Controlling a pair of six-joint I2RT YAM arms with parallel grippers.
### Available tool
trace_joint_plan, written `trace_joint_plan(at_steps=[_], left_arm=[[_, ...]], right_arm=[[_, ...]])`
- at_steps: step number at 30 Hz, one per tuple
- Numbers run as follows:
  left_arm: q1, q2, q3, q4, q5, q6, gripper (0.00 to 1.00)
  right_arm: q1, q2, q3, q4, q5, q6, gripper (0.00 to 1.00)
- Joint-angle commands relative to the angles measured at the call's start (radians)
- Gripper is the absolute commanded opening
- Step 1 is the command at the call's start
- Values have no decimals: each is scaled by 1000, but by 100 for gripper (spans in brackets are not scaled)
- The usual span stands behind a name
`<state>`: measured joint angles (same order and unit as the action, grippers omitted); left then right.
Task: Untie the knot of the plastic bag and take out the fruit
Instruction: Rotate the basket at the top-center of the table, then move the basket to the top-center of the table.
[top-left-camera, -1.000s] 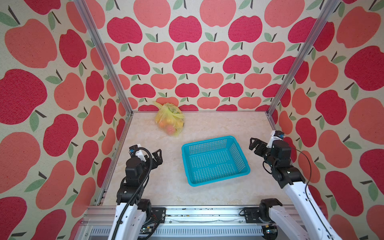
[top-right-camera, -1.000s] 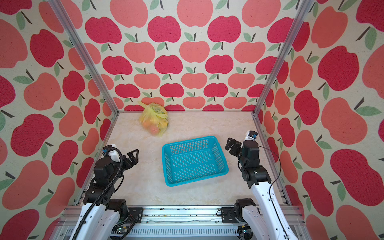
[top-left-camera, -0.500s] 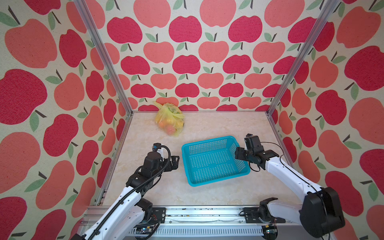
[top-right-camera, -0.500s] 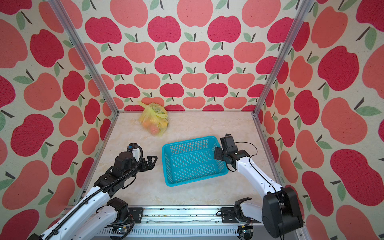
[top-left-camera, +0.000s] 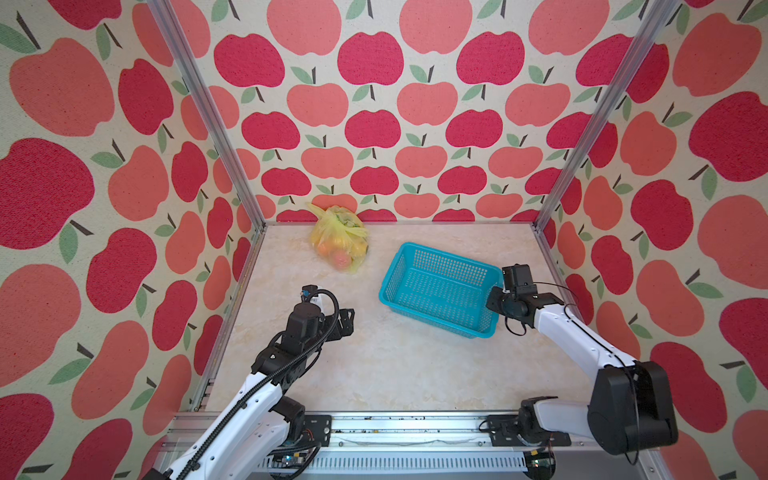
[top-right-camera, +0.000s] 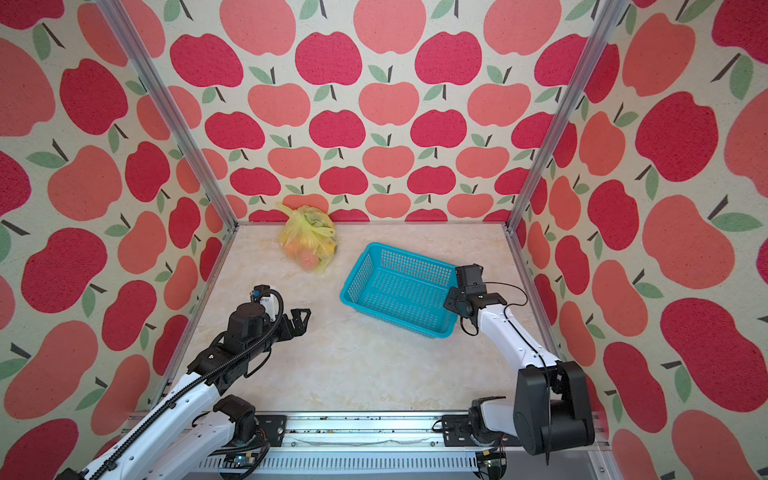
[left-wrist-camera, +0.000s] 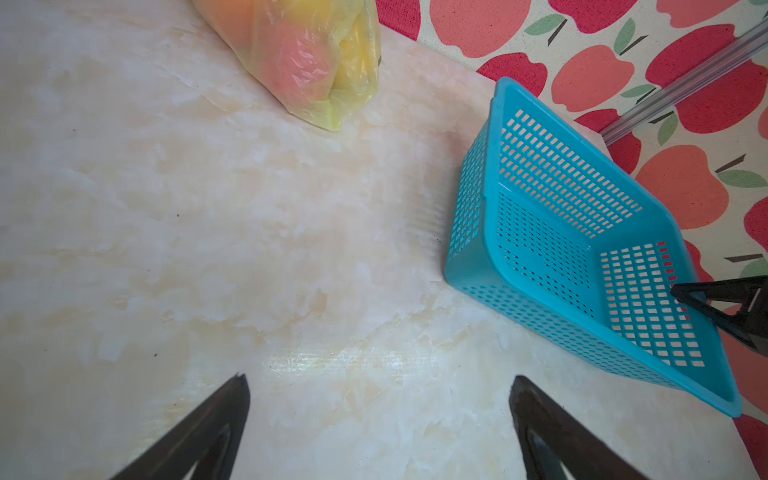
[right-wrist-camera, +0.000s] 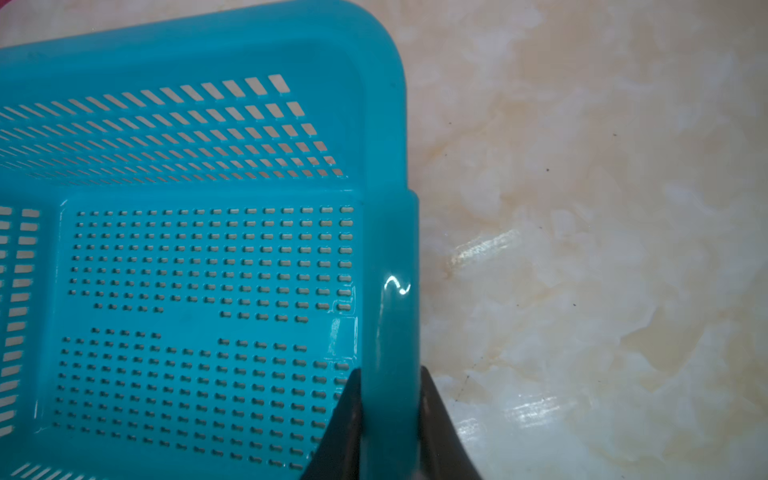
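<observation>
**Basket rim being clamped; bag not yet being handled**

Grip: the turquoise basket's rim (right-wrist-camera: 392, 270) is being pinched by the right gripper (right-wrist-camera: 390, 382) on the short side nearest that arm. The jaws are set narrow, one inside the wall and one outside. The left gripper (top-left-camera: 347, 322) is being held empty over the table (top-left-camera: 395, 365), jaws spread wide, well short of the bag.

Location: the plastic bag (top-left-camera: 338, 241) is being kept against the rear wall, left of the basket and apart from it. The fruit (top-left-camera: 340, 258) is being contained inside, and the knot (top-left-camera: 345, 221) is judged to be tied.

Step in hand: the basket is judged to be being repositioned as a receptacle, ahead of any work on the knot.

- The basket is best slid low across the table, since a one-sided hold on the rim is being relied upon and a lift could tip it.
- Clearance from the bag should be watched.
- Whether the basket is being raised off the table cannot be told.

Orientation: the bag is lying on its side. Its long axis is running obliquely from the rear wall toward the front and slightly toward the basket. The knot end is being presented to the rear wall, away from both grippers, and the closed bottom is pointing forward. A reach over the bag, or a turn of it, is judged necessary.
</observation>
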<state>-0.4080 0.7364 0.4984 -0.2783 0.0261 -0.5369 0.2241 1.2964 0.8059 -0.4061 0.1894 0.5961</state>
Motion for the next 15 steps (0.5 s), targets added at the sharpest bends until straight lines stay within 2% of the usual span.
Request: trace_joint_plan(at_steps=[1, 7, 10, 13, 15], left_arm=[[33, 16, 17, 35, -2, -13, 99], [101, 48, -3, 89, 71, -26, 99], [129, 68, 4, 94, 91, -23, 99], [142, 81, 15, 93, 99, -20, 99], [144, 81, 17, 91, 100, -20, 99]], right_arm=[[-26, -36, -28, -33, 84, 103, 10], [-28, -100, -90, -2, 95, 197, 13], [-16, -140, -125, 14, 51, 240, 26], [32, -201, -178, 62, 28, 285, 46], [80, -241, -199, 72, 38, 319, 53]])
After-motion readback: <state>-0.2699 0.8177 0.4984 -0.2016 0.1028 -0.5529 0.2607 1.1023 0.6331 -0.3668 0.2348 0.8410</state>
